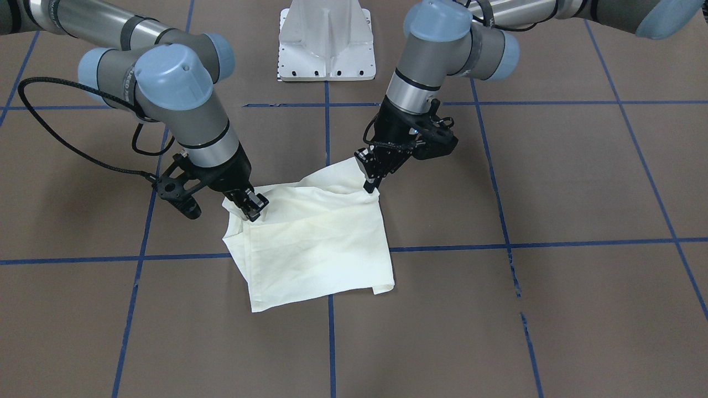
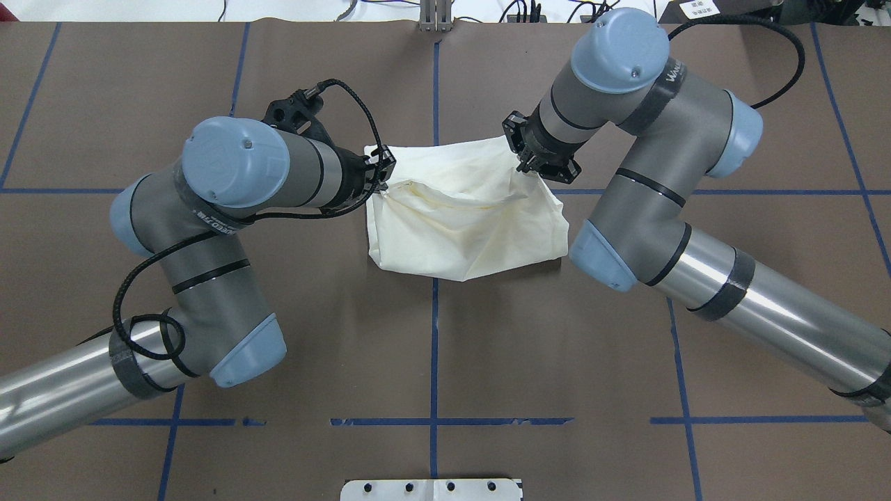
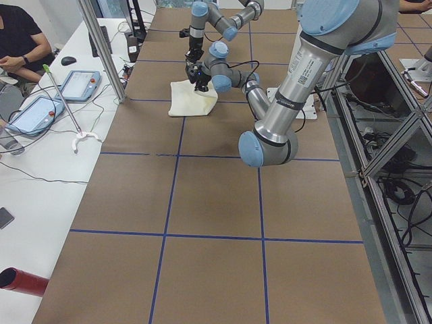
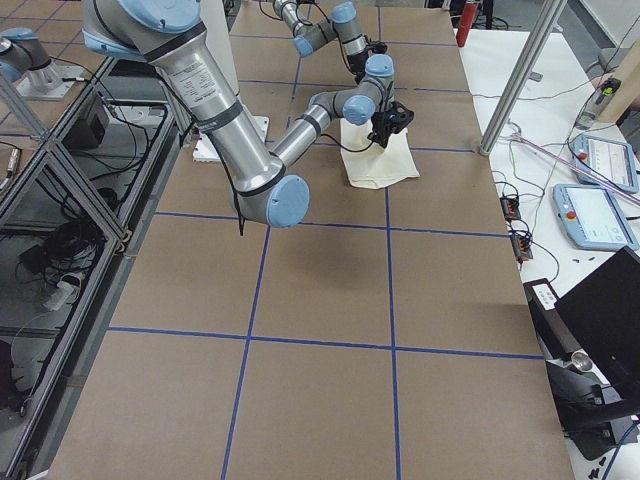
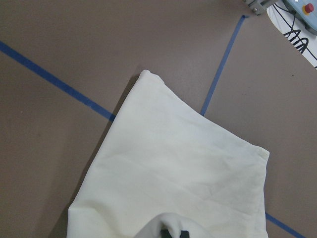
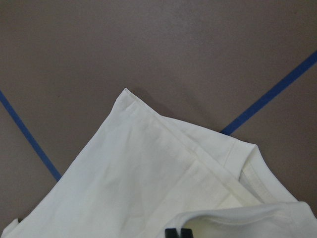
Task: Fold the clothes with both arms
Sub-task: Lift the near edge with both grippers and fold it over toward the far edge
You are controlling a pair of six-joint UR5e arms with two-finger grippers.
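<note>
The cream-white shirt (image 1: 315,243) lies folded in a rough square at the table's middle, plain side up, with no print showing. It also shows in the overhead view (image 2: 466,223). My left gripper (image 1: 369,185) is shut on the shirt's corner nearest the robot on its side and holds it well above the table; overhead it is at the shirt's left edge (image 2: 381,177). My right gripper (image 1: 253,209) is shut on the other corner (image 2: 523,163) nearest the robot. In each wrist view the cloth (image 5: 173,163) (image 6: 148,188) drapes from black fingertips at the bottom edge.
The white pedestal base (image 1: 326,38) stands at the robot's side of the table. Blue tape lines (image 1: 330,331) grid the brown surface. A side table with tablets (image 3: 40,111) and a seated person (image 3: 17,40) is beyond the far edge.
</note>
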